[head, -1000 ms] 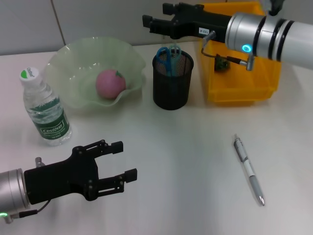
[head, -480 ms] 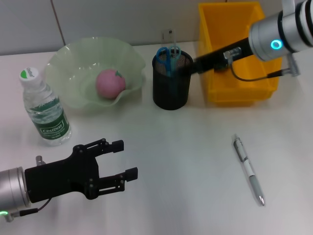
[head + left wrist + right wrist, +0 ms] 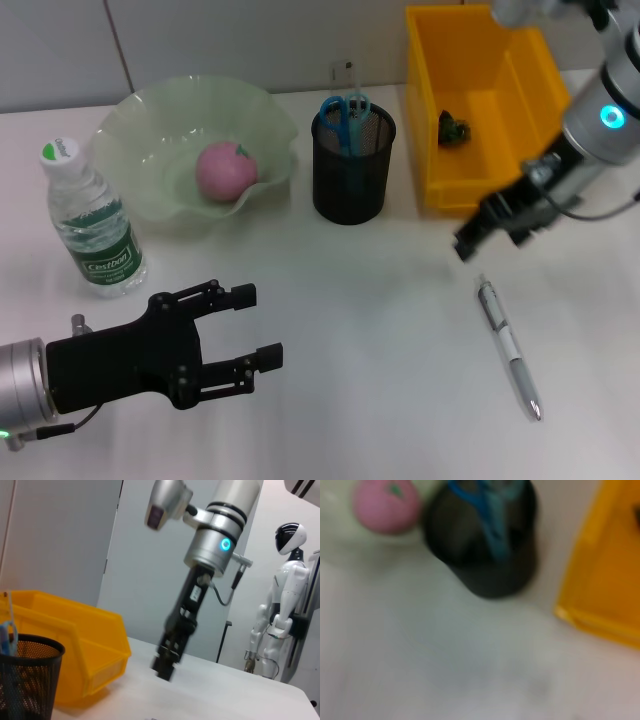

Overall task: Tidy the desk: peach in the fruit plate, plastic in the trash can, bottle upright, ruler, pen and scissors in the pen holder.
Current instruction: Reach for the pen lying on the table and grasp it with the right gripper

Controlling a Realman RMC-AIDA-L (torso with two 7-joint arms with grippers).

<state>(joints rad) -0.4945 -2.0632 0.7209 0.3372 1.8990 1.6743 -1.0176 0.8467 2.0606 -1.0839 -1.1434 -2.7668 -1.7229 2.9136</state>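
The right gripper is seen above the desk, just in front of the yellow bin and beyond the tip of the pen; it is blurred, and whether its fingers are parted cannot be told. In the left wrist view the same gripper is shown pointing downward over the surface, beside the bin. The pen is laid flat on the desk toward the right edge, apart from the gripper.

The left gripper is held low near the front left corner of the desk, its fingers spread apart and nothing between them.

The black mesh pen holder is placed near the back edge, about midway along it, and the blue-handled scissors are seen standing in it. Just to its right, the yellow bin is set at the back right corner, with a small dark green scrap lying inside. To the left of the holder, the pale green fruit plate is found with the pink peach resting in it. The water bottle is stood upright near the left edge, in front of the plate.
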